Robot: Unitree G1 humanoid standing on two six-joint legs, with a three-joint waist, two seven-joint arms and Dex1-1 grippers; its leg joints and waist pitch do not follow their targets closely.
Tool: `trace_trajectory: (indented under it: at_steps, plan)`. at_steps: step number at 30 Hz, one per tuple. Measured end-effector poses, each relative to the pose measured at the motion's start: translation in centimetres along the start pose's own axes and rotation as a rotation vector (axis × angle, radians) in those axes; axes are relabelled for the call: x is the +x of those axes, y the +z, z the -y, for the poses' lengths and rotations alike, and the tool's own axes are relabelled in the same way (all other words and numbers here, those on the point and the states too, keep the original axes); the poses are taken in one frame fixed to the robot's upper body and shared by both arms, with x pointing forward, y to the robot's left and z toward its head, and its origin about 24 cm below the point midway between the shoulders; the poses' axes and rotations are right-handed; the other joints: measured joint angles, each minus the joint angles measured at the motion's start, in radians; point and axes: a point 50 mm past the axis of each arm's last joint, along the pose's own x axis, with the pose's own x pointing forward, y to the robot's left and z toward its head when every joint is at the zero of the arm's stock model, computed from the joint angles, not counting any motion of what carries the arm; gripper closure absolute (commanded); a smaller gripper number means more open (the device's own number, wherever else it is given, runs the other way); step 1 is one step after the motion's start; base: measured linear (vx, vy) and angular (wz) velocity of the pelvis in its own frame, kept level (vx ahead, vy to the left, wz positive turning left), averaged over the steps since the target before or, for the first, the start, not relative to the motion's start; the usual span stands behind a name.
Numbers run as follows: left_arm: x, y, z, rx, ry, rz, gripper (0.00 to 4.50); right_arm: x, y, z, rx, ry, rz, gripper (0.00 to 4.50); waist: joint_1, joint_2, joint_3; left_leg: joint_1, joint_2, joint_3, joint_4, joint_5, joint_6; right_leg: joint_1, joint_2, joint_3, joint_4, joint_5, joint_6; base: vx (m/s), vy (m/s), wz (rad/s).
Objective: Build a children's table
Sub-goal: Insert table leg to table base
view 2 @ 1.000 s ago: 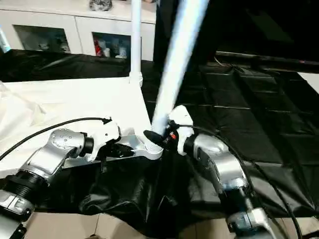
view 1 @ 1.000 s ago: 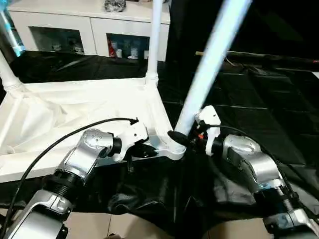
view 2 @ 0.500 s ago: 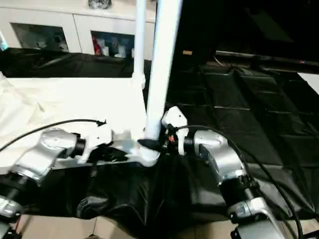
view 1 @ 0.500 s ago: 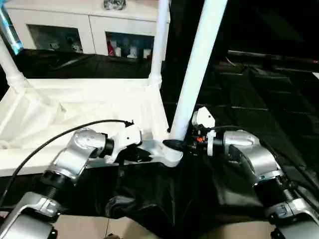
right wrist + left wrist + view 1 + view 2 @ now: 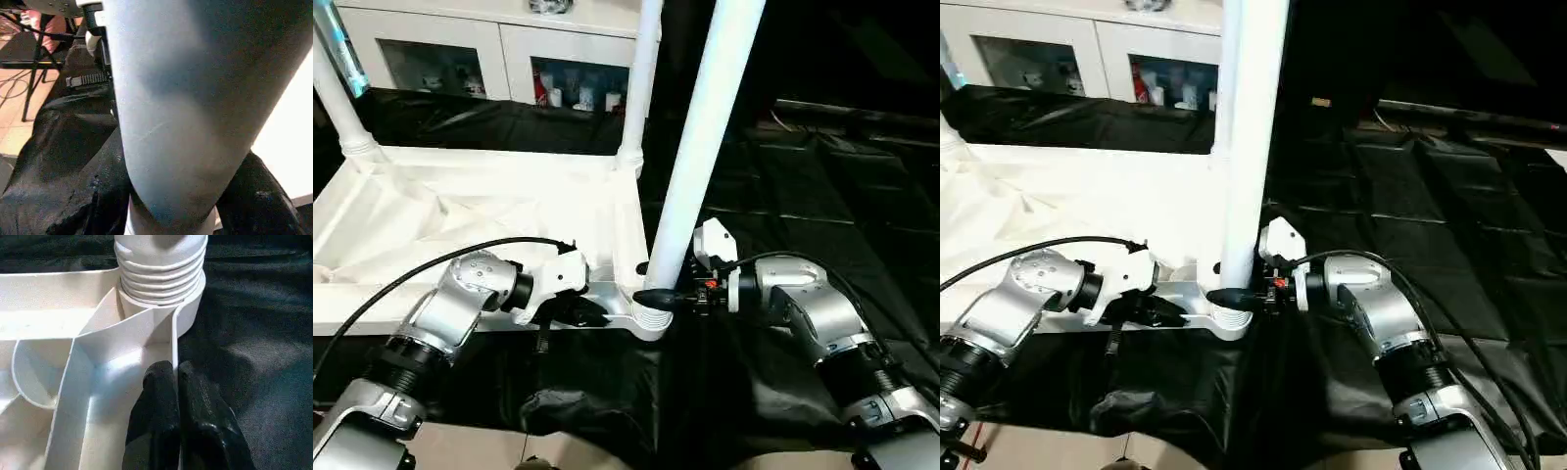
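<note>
— Where is the table?

— The white table top [image 5: 480, 211] lies upside down on a black sheet [image 5: 803, 196], ribs facing up. Three legs rise from corner sockets: one at the near corner [image 5: 705, 137], one at the far corner [image 5: 639, 83] and one at the far left [image 5: 335, 93]. All three run out past the edges of the head views, so their free ends are cut off.

— What are the hands doing?

— The right gripper [image 5: 658, 296] has its fingers clamped around the near leg just above the threaded socket [image 5: 161, 271]. In the right wrist view the leg hides most of both fingers; only dark pads [image 5: 259, 196] peek out on either side. The left gripper [image 5: 178, 396] has its two black fingers pressed together, pinching the thin outer wall of the top right beside that socket.

— Is the leg fully seated?

— I cannot tell. The left wrist view shows thread rings exposed at the socket, but the leg above is cut off at the edge.

— Anything behind?

— A white cabinet [image 5: 499, 44] with glass fronts; the small items inside are too small to make out.
</note>
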Motion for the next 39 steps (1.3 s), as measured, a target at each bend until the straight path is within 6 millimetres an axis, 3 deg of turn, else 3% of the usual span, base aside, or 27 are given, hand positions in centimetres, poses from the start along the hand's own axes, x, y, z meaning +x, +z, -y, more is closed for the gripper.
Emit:
trace_trajectory:
  at_steps: [15, 20, 24, 27, 39]
  plan:
    - [0.5, -0.1, -0.3, -0.022, 0.042, 0.006, 4.50, 0.2, -0.5, 0.1, -0.007, -0.094, 0.017, 2.62, -0.004, 0.000, 0.000, 0.006, -0.001, 0.000, 0.001, 0.000, 0.000, 0.005, 0.000, 0.001, 0.000, -0.001, 0.001, 0.000, 0.000, 0.00]
    - [1.0, 0.0, -2.3, -0.117, 0.222, -0.020, 4.50, 2.5, -0.2, 2.7, 0.078, -0.392, 0.049, 2.62, -0.030, 0.000, 0.001, 0.007, -0.001, -0.002, 0.003, 0.001, -0.001, 0.002, -0.001, -0.003, -0.002, -0.001, 0.001, 0.000, 0.000, 0.00]
    - [2.5, 0.8, -3.1, -0.172, 0.311, -0.004, 4.50, 3.0, -0.2, 4.0, 0.149, -0.575, 0.069, 2.62, -0.033, 0.003, 0.002, 0.006, 0.001, -0.008, 0.002, 0.001, -0.001, 0.005, -0.003, -0.017, -0.017, -0.001, 0.002, 0.000, 0.000, 0.00]
    - [4.0, 1.8, -3.9, -0.227, 0.386, -0.007, 4.50, 3.5, 0.1, 5.3, 0.235, -0.723, 0.077, 2.63, -0.031, 0.004, 0.003, 0.004, 0.000, -0.008, 0.005, 0.001, -0.001, 0.005, -0.004, -0.017, -0.018, -0.001, 0.001, 0.000, 0.000, 0.00]
    - [5.7, 3.3, -4.4, -0.264, 0.473, -0.017, 4.50, 4.2, 0.9, 6.5, 0.269, -0.825, 0.047, 2.63, -0.023, 0.003, 0.001, 0.007, 0.000, -0.005, -0.004, 0.000, -0.001, 0.004, -0.004, -0.014, -0.013, 0.006, -0.005, 0.000, 0.000, 0.00]
